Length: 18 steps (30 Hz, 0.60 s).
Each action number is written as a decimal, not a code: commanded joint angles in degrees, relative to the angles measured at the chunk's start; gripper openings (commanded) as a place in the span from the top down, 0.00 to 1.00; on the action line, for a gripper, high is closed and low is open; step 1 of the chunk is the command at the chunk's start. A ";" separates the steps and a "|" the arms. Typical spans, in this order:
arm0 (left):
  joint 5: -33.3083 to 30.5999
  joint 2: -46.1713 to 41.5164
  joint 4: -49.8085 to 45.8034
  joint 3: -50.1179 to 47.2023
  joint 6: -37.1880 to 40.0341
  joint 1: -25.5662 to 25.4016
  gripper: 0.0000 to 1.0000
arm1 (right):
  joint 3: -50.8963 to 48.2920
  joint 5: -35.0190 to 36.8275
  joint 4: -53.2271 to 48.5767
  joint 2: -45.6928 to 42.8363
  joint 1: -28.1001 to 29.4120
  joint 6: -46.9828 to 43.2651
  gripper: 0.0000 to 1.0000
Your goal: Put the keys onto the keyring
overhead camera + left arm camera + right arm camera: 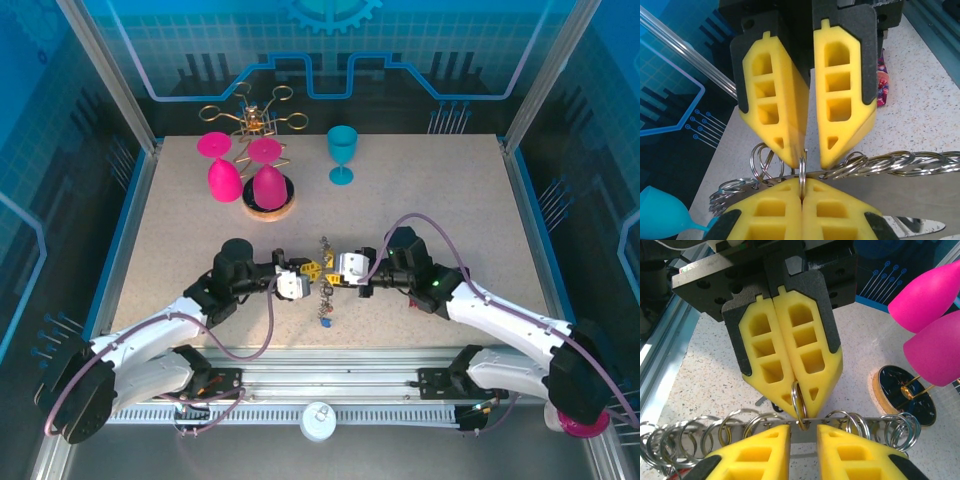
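The keyring (323, 285) is a thin band fringed with silver split rings, held up between my two grippers above the table's middle. Small keys hang from it, a blue one (326, 321) at its near end. My left gripper (311, 272) (802, 189) is shut on one split ring (803, 167), which stands upright on the band (865, 190). My right gripper (333, 268) (803, 427) faces it, open, its tips on either side of that ring (795, 399). A silver key blade (915, 226) lies near the band.
At the back of the table stand two upturned pink goblets (222, 170), a gold wire rack on a cork base (268, 200) and a teal goblet (342, 152). Metal rails border the table's left and right edges.
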 commanded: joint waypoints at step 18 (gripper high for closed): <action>2.04 0.47 0.42 1.69 -3.82 -0.26 0.89 | 2.56 1.10 -3.59 -0.36 1.24 -4.50 1.00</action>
